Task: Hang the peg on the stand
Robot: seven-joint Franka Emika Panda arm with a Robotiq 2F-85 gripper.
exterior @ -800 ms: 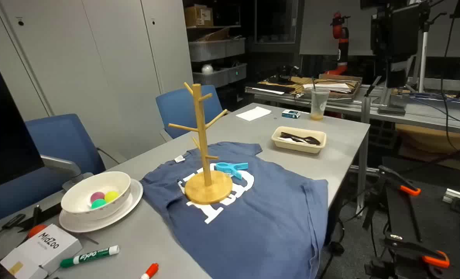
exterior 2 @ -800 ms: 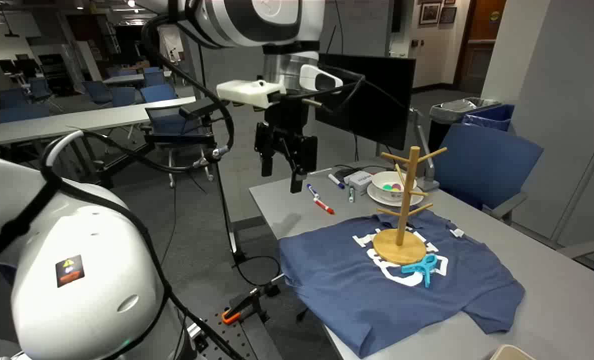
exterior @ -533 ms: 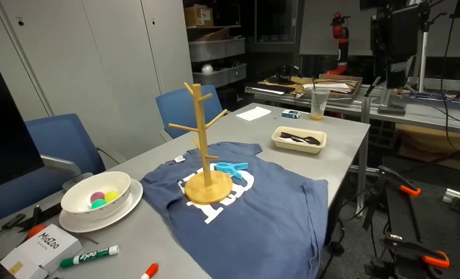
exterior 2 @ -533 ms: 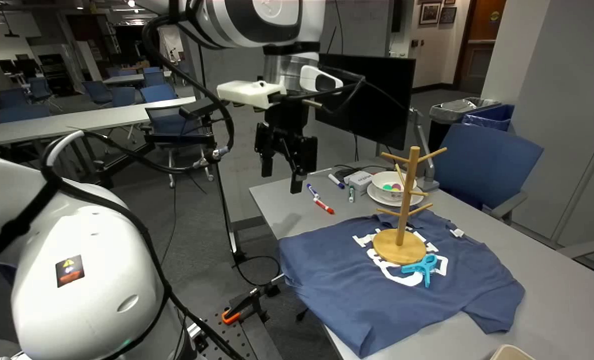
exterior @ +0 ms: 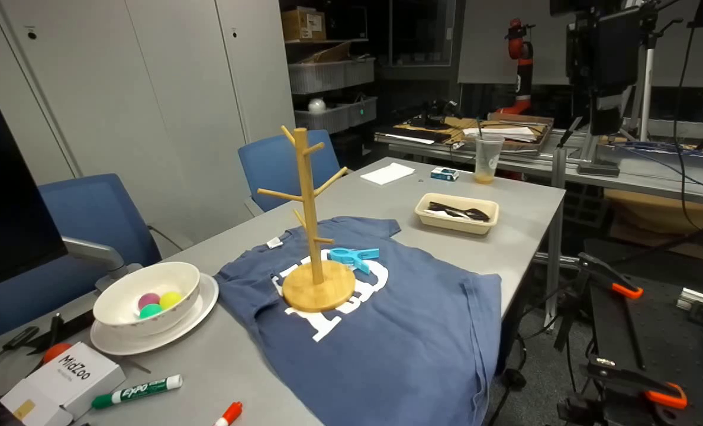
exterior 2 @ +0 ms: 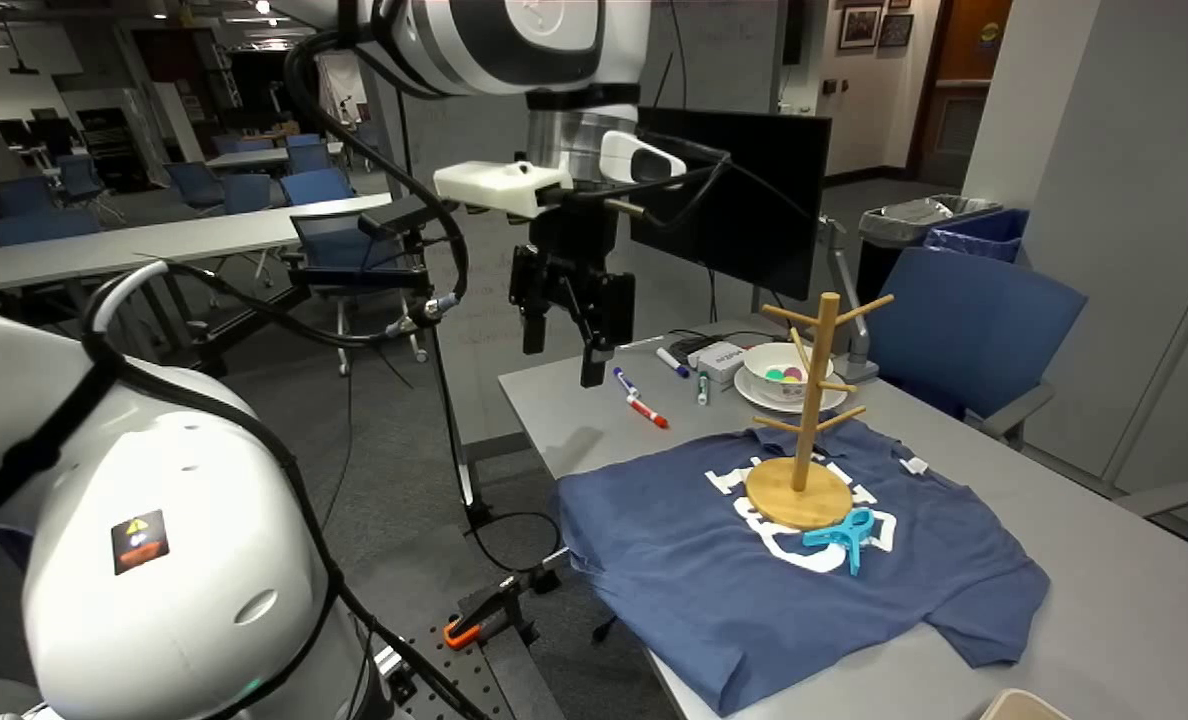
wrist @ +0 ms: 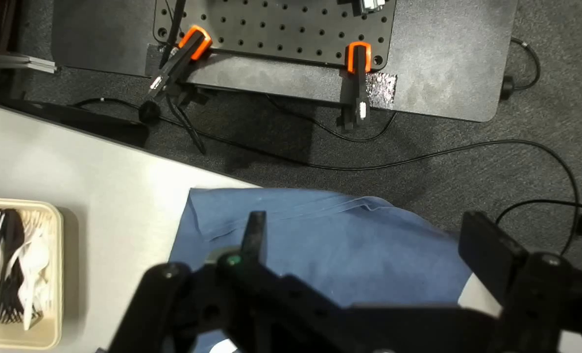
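The teal-blue peg (exterior: 356, 258) lies flat on the blue T-shirt beside the stand's disc base, and it also shows in an exterior view (exterior 2: 844, 538). The light wooden stand (exterior: 311, 225) is upright on the shirt, with bare angled branches, and shows in an exterior view (exterior 2: 809, 430) too. My gripper (exterior 2: 563, 362) points down, high above the table's near edge, well apart from the peg and stand. In the wrist view its fingers (wrist: 364, 220) are wide apart with nothing between them. The peg and stand do not show in the wrist view.
The T-shirt (exterior: 399, 331) covers the table's middle and hangs over its edge. A bowl (exterior: 180, 290) with small balls stands on a plate (exterior: 209, 307). Marker pens (exterior 2: 648, 412), a white box (exterior: 70, 378), a cutlery tray (exterior: 458, 223) and a monitor (exterior 2: 734, 200) are around.
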